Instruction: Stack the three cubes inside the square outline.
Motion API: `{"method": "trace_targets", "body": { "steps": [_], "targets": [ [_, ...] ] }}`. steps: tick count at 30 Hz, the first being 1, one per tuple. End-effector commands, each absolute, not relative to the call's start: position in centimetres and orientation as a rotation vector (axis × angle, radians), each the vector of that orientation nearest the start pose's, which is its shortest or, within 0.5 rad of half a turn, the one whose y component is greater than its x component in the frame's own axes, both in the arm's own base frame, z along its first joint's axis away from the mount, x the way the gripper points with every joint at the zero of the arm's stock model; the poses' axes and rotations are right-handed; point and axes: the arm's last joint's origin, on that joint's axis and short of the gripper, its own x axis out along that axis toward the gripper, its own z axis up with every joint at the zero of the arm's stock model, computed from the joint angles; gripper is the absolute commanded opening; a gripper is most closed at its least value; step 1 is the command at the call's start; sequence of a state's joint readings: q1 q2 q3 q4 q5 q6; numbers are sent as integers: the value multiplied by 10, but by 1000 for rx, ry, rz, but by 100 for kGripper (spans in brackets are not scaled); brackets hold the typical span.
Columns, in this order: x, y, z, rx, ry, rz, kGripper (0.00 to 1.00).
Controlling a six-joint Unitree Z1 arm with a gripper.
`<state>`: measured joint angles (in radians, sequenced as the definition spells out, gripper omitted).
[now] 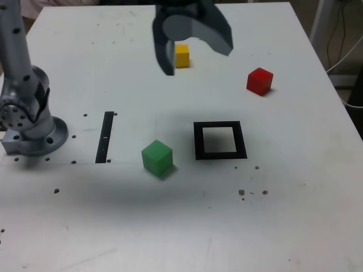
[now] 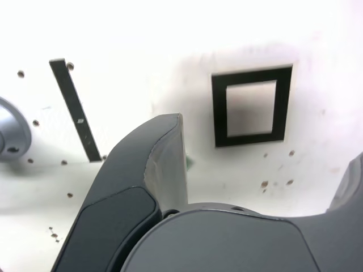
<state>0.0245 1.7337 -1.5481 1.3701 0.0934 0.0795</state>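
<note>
- So, looks like fingers (image 1: pixel 168 61) spread wide open, holding nothing, raised over the tabletop (image 1: pixel 272 232).
- Can see the yellow cube (image 1: pixel 182 56) right by one finger in the exterior view, partly overlapped by it; can't tell real clearance from that angle.
- Got the red cube (image 1: pixel 260 81) beyond the fingers toward the exterior view's right, well apart from them. Got the green cube (image 1: pixel 157 158) below them in the same view, with only a green sliver peeking past one finger in the wrist view.
- Can find the square outline (image 1: pixel 221 156) between the fingers in the wrist view, with no cube inside. Nothing stacked.
- Could descend blind on green: mostly hidden by the near finger, so might land a finger on top or knock it away.
- Could pinch corners instead of faces if not matched to cube yaw; would twist or squirt the cube out.
- Might set the base cube over the black border if released off-centre, given little spare room inside.
- Could topple a later stack through offset placement, or by brushing it with wide-open fingers on retreat.
- Can't read any brand, label or writing on fingers, cubes or tabletop.
</note>
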Motion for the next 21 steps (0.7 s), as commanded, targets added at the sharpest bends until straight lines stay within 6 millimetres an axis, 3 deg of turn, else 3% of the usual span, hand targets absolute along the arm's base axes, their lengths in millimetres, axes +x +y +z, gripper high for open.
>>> {"method": "trace_targets", "body": {
  "steps": [1, 7, 14, 21],
  "targets": [
    [292, 20, 346, 115, 1558, 34, 99],
    [322, 47, 345, 137, 1590, 46, 99],
    [366, 59, 333, 198, 1641, 13, 100],
    [387, 75, 318, 200, 1657, 10, 98]
  ]
}}
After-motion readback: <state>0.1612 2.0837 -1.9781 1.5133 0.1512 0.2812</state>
